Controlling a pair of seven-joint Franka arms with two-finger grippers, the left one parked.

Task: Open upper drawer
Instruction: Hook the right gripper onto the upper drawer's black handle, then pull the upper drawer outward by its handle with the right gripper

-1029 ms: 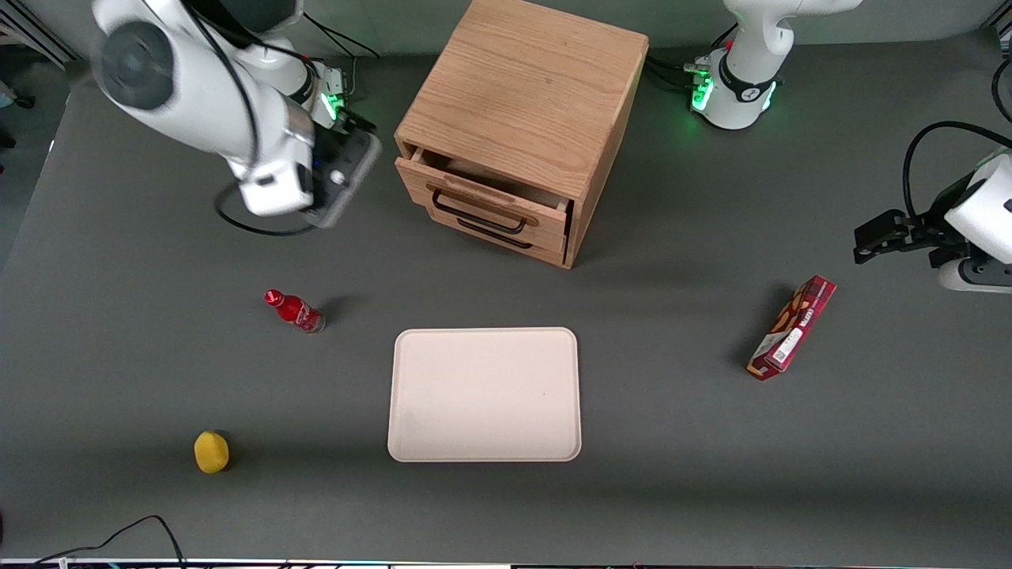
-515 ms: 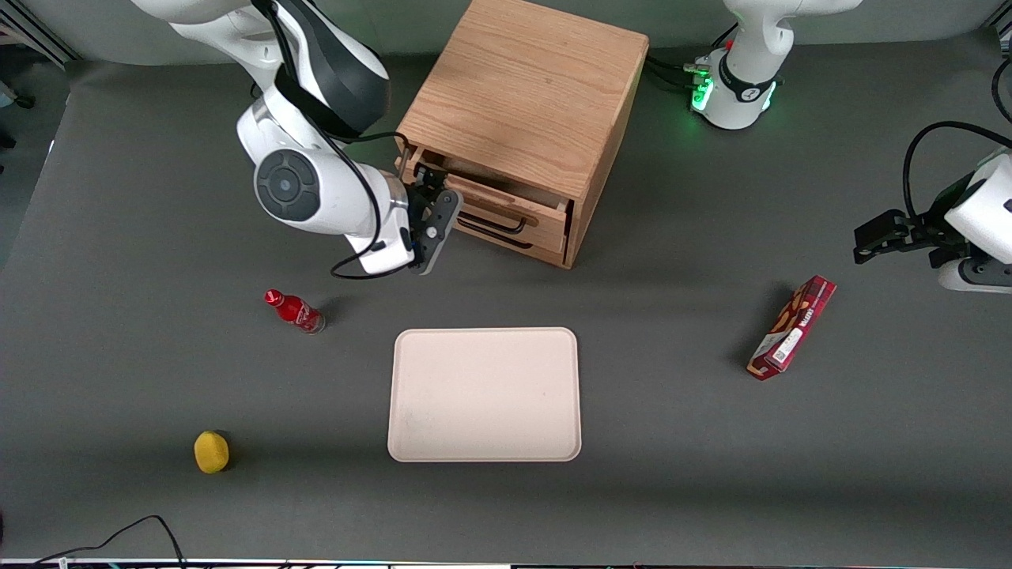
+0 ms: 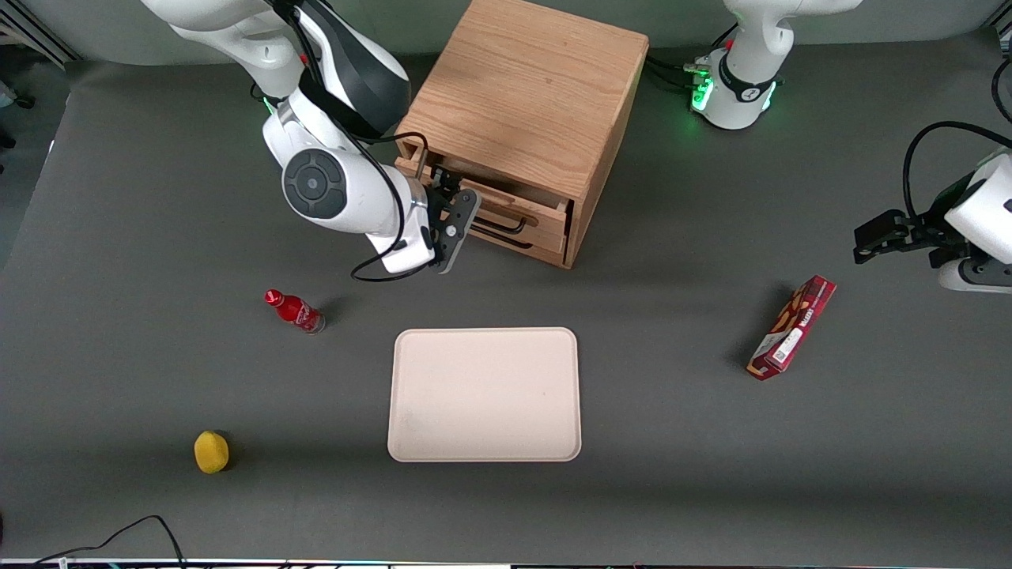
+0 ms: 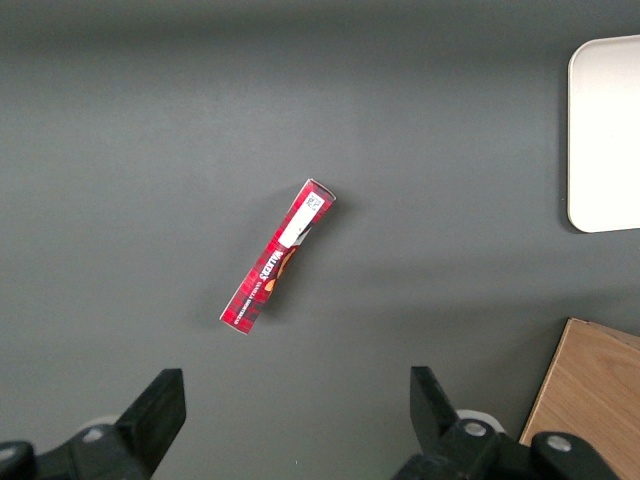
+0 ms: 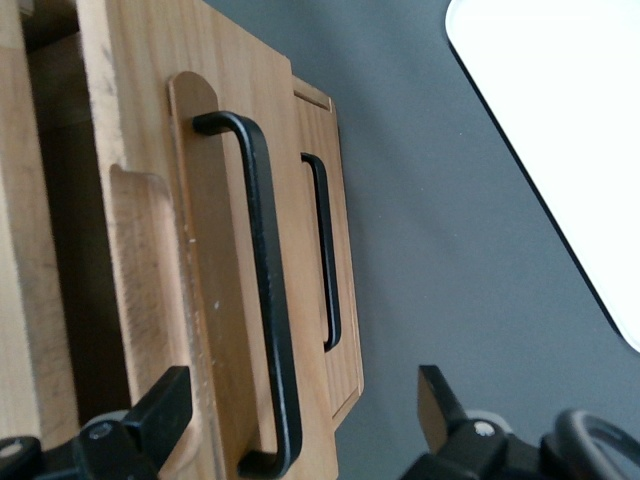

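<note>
Front view: a light-oak wooden cabinet (image 3: pixel 526 103) stands on the dark grey desk (image 3: pixel 158 237), farther from the camera than the cream rectangular tray (image 3: pixel 484 393).
Upper drawer: the wide shallow light-oak upper drawer (image 3: pixel 518 212), with a black wire handle (image 3: pixel 500 224) and a slim wooden lip, sits in the cabinet's top slot, already slid out a little so that a dark gap shows above its front panel.
Lower drawer: the other oak drawer front (image 5: pixel 330 270) lies just below, apparently shut, with its own black handle.
Gripper: the right arm's black two-finger gripper (image 3: pixel 452 207) hangs directly in front of the upper drawer, at the handle's end nearer the working arm.
Gripper state: in the right wrist view the fingers stand spread wide, released, with the handle (image 5: pixel 265 290) running between them and nothing grasped.
Handling, a judgement: the drawer is rigid wood, probably light, and should slide straight along its runners; the metal handle is stiff and thin, likely a little slippery.
Where to hold: the handle's straight bar, closer to its middle than the gripper now is, so the box does not skew.
Risk: an off-centre pull could jam the drawer or drag the cabinet.
Others: a red bottle (image 3: pixel 295 310), a yellow round fruit (image 3: pixel 211 451) and a red carton (image 3: pixel 792 327) lie well apart.
</note>
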